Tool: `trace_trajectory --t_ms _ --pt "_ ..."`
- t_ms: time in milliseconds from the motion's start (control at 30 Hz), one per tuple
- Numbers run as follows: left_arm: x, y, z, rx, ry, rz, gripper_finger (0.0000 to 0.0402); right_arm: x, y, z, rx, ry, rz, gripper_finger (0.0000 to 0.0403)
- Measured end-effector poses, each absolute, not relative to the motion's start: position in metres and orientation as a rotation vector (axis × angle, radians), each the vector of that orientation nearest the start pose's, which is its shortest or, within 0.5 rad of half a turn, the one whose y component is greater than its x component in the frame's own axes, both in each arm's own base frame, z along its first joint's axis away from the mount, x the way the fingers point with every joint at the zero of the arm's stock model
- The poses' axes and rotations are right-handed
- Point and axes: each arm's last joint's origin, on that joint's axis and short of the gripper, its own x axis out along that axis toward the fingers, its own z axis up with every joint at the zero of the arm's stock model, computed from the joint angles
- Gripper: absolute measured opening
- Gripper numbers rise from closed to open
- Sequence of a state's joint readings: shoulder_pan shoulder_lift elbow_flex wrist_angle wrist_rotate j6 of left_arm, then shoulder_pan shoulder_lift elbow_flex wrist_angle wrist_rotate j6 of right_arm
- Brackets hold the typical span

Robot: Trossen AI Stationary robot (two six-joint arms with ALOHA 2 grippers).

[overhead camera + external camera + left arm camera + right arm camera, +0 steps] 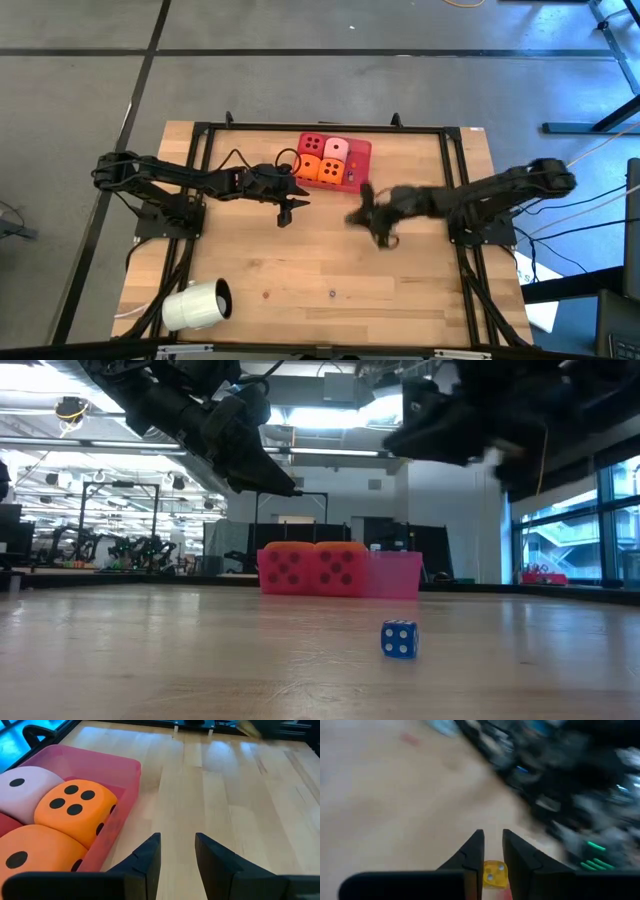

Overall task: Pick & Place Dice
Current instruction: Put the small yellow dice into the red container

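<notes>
Pale wooden table (400,270) carried a red tray (362,150) at its far middle, holding four big dice: one red (312,146), one pink (337,149), two orange (309,168) (332,171). A white cup (197,304) lay on its side near you. Your left gripper (177,837) hung beside the tray, its fingers narrowly apart and empty. Your right gripper (492,834) pinched a small yellow die (495,874) above the boards. A small blue die (399,639) sat alone on the table.
</notes>
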State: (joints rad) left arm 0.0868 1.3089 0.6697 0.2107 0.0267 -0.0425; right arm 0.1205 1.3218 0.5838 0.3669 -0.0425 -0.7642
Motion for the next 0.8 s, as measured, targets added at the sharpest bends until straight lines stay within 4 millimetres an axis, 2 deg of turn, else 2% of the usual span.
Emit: trace_trajectory --t_ms 67,133,267,367,533,800 --pt "0.271 0.023 0.221 -0.065 0.424 0.068 0.0116 0.263 0.011 0.214 -0.810 0.293 0.167 0.0053" --pt "0.271 0.023 0.221 -0.065 0.423 0.068 0.0116 0.262 -0.012 0.216 -0.794 0.320 0.076 0.0059" --pt "0.272 0.023 0.223 -0.063 0.402 0.067 0.0116 0.262 -0.060 0.200 -0.612 0.434 -0.072 0.0069" --pt "0.273 0.023 0.224 -0.062 0.381 0.067 0.0115 0.261 -0.087 0.186 -0.486 0.490 -0.174 0.0066" --pt "0.273 0.023 0.226 -0.059 0.364 0.066 0.0114 0.265 -0.111 0.162 -0.271 0.547 -0.215 0.0059" --pt "0.273 0.023 0.226 -0.059 0.363 0.066 0.0113 0.297 -0.130 0.153 -0.178 0.603 -0.263 0.0079"
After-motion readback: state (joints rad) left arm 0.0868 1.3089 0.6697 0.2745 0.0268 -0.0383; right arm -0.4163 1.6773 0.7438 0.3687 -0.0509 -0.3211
